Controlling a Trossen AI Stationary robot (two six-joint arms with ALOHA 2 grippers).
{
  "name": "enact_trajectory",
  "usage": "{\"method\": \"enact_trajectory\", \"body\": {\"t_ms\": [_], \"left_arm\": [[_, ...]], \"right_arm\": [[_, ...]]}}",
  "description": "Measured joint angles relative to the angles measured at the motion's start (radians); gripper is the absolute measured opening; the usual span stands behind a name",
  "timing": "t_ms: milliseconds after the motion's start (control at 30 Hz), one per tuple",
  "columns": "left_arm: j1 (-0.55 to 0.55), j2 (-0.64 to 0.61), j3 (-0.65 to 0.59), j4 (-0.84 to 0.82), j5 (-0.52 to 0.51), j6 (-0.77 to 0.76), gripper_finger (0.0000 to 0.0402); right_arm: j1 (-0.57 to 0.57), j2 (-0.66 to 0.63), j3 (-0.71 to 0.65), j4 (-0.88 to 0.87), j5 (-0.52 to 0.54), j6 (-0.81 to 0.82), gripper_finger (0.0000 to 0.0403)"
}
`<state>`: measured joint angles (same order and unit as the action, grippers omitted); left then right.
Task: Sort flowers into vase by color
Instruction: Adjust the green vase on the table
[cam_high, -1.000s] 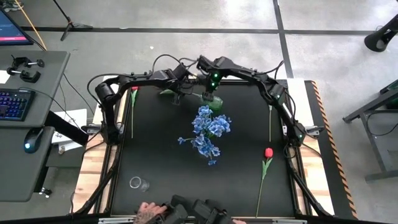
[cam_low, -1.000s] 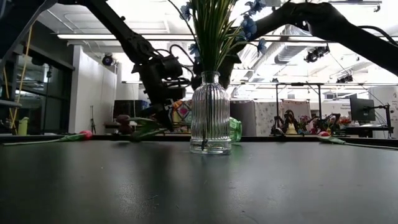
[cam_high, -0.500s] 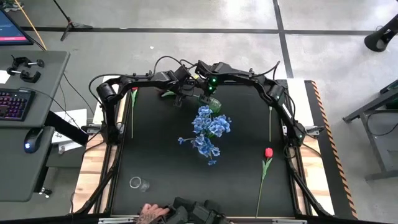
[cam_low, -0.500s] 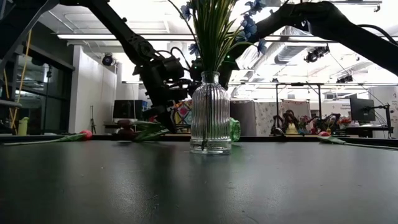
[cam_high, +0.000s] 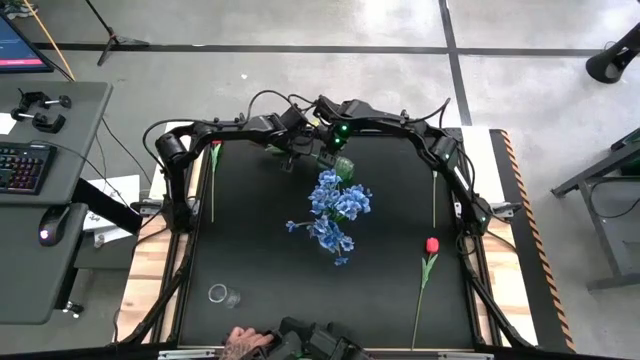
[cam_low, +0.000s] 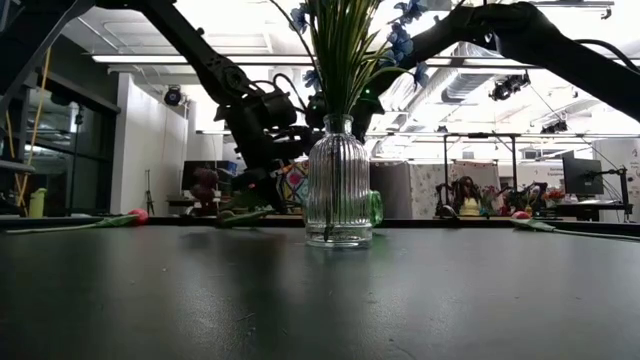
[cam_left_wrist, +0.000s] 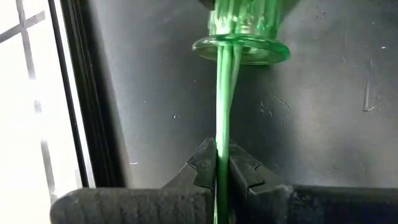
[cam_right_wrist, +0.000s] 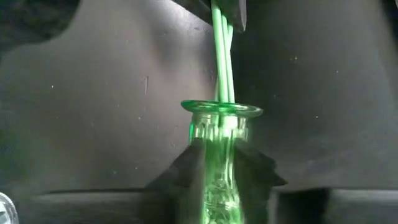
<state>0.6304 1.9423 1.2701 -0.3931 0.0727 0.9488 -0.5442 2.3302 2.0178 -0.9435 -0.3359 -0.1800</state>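
Left gripper (cam_left_wrist: 222, 171) is clamped on green stems (cam_left_wrist: 222, 124) that run into the mouth of the green vase (cam_left_wrist: 241, 46); the right gripper (cam_right_wrist: 221, 180) is closed around that vase's ribbed neck, steadying it. Seen from above, both meet at the table's twelve o'clock edge, the left gripper (cam_high: 290, 152) just at nine o'clock of the green vase (cam_high: 340, 165).

To do this step well, I would keep the stems in line with the vase's axis and feed them straight along it, the right arm holding firm so the glass does not tip or roll.

Just at six o'clock of the green vase stands the clear vase (cam_low: 338, 180) with the blue flowers (cam_high: 335, 212), near enough for an elbow to brush. One red tulip (cam_high: 430, 247) lies at four o'clock and another (cam_high: 214, 146) along the nine o'clock edge; a small glass (cam_high: 221, 295) sits at seven o'clock. Open room is mostly at the table's near half; the far rim (cam_high: 400, 136) is close behind both wrists.
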Motion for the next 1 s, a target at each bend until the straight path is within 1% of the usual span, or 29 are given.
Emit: {"method": "enact_trajectory", "body": {"t_ms": [67, 100, 167, 300, 467, 533, 600, 700, 767, 867, 1000], "left_arm": [[-0.001, 0.0, 0.0, -0.002, 0.0, -0.006, 0.0], [-0.003, 0.0, 0.0, -0.003, 0.0, -0.011, 0.0], [-0.003, 0.0, 0.0, -0.003, -0.001, -0.016, 0.0], [-0.004, 0.0, 0.0, -0.004, -0.001, -0.012, 0.0], [-0.003, 0.0, 0.0, -0.006, -0.003, -0.01, 0.0], [-0.003, 0.0, 0.0, -0.008, -0.003, -0.007, 0.0], [-0.004, 0.0, 0.0, -0.005, -0.003, -0.003, 0.0], [-0.003, -0.001, 0.0, 0.009, -0.006, -0.006, 0.0], [-0.005, -0.004, 0.004, 0.026, -0.005, -0.011, 0.0], [-0.001, -0.002, 0.0, 0.021, -0.004, -0.023, 0.0], [0.005, -0.002, 0.0, 0.04, 0.001, -0.032, 0.0]], "right_arm": [[0.0, 0.0, 0.0, -0.001, -0.007, 0.0, 0.0016], [0.0, 0.0, 0.0, -0.002, -0.01, 0.0, 0.0009], [0.0, 0.0, 0.0, -0.007, -0.014, 0.01, 0.002], [0.002, 0.0, 0.0, -0.036, -0.027, 0.046, 0.0073], [0.0, 0.0, 0.0, -0.019, -0.061, 0.046, 0.0162], [0.0, 0.0, 0.004, -0.023, -0.062, 0.007, 0.02], [-0.005, -0.003, 0.023, -0.064, -0.072, -0.044, 0.0234], [-0.029, -0.037, 0.04, -0.086, -0.083, -0.088, 0.0264], [-0.054, -0.067, 0.041, -0.079, -0.074, -0.088, 0.0268], [-0.101, -0.122, 0.041, -0.08, -0.087, -0.083, 0.0263], [-0.117, -0.174, -0.015, -0.077, -0.175, -0.08, 0.025]]}}
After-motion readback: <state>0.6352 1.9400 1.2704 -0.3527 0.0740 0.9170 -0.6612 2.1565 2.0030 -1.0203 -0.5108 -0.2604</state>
